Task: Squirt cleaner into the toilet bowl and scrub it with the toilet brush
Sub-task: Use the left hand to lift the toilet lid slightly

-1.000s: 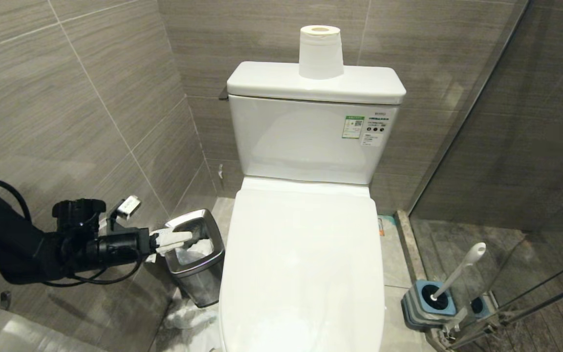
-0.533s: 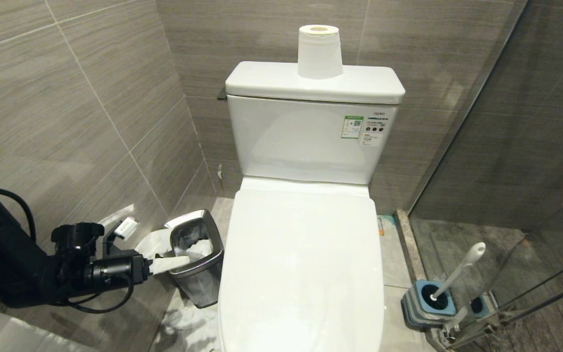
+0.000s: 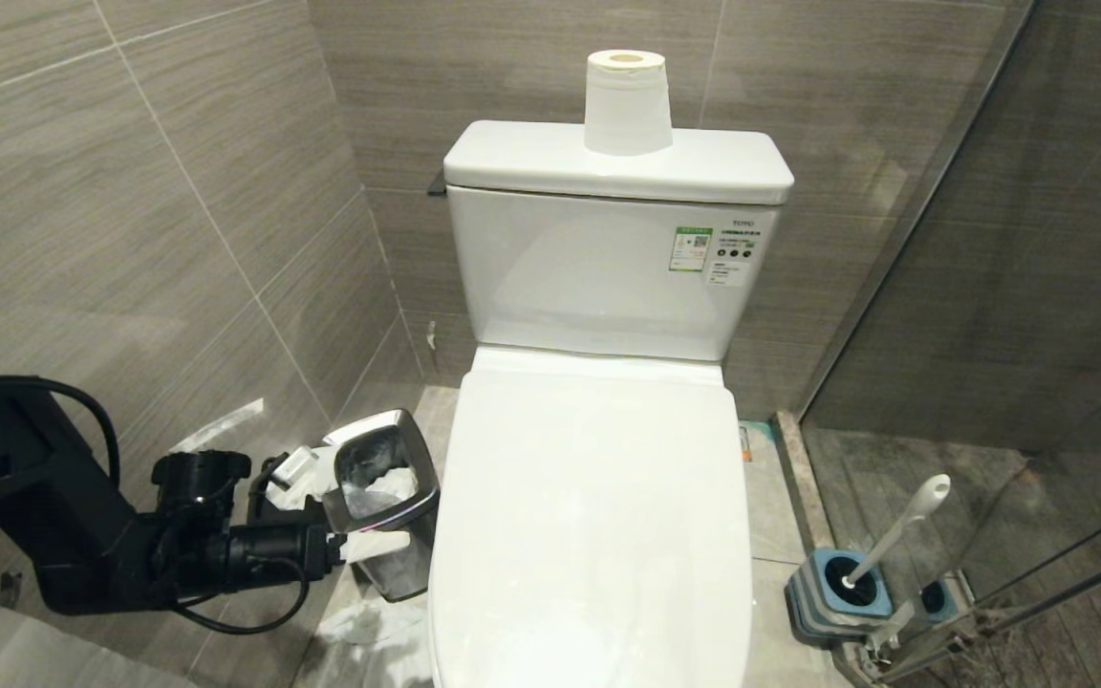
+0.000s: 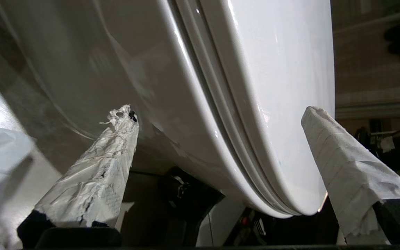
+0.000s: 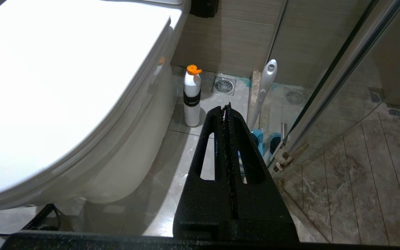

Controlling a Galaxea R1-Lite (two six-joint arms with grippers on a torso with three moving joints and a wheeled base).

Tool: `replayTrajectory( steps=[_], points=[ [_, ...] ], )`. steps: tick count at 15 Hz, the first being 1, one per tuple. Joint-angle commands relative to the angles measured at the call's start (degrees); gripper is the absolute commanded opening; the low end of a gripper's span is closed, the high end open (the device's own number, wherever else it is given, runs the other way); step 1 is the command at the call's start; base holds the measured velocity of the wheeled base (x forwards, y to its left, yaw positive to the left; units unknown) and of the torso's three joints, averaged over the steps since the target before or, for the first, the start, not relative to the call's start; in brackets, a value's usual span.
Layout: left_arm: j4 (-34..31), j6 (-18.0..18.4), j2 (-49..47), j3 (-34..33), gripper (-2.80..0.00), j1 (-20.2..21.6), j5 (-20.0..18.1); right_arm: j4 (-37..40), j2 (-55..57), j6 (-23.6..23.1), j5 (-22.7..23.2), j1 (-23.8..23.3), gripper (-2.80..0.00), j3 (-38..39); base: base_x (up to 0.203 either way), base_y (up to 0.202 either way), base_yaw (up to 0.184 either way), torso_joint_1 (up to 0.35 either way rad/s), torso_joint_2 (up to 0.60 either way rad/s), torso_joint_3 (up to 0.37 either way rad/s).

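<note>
Two taped fingers [image 4: 92, 180] spread; left gripper [image 4: 217, 114] at lid's [image 3: 598, 516] nine o'clock edge — hook underneath, lift slowly; right gripper [image 5: 226, 114] pressed together

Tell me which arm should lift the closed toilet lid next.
Probably the left: its gripper is open, the lid edge showing between its jaws. The right gripper is shut, by the toilet brush.

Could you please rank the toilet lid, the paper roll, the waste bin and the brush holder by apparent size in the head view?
1. toilet lid
2. waste bin
3. paper roll and brush holder: look alike, and the roll stands farther off, so unranked.
</note>
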State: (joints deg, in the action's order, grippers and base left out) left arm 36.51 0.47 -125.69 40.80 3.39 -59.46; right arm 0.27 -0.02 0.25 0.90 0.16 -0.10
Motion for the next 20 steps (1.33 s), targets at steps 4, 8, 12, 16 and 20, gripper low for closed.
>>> replayTrajectory(
  steps=[4, 8, 12, 16, 20],
  points=[
    [0.08, -0.61, 2.84, -4.74, 0.00, -2.71, -2.25, 0.00, 0.02, 0.02, 0.00, 0.02, -2.80, 0.01, 0.000, 0.000, 0.000, 0.000, 0.00, 0.000],
    [0.31, -0.12, 2.91, -6.48, 0.00, -3.56, -0.57, 0.00, 0.02, 0.02, -0.02, 0.02, -2.80, 0.01, 0.000, 0.000, 0.000, 0.000, 0.00, 0.000],
    [0.31, -0.07, 3.34, -6.88, 0.00, -5.56, 2.98, 0.00, 0.02, 0.02, 0.00, 0.02, -2.80, 0.08, 0.000, 0.000, 0.000, 0.000, 0.00, 0.000],
    [0.23, -0.55, 3.57, -7.61, 0.00, -7.64, 5.67, 0.00, 0.02, 0.02, 0.06, 0.02, -2.80, 0.01, 0.000, 0.000, 0.000, 0.000, 0.00, 0.000],
    [0.23, -0.74, 4.40, -9.07, 0.00, -8.84, 5.49, 0.00, -0.04, 0.02, 0.06, 0.02, -2.80, 0.01, 0.000, 0.000, 0.000, 0.000, 0.00, 0.000]
  ],
)
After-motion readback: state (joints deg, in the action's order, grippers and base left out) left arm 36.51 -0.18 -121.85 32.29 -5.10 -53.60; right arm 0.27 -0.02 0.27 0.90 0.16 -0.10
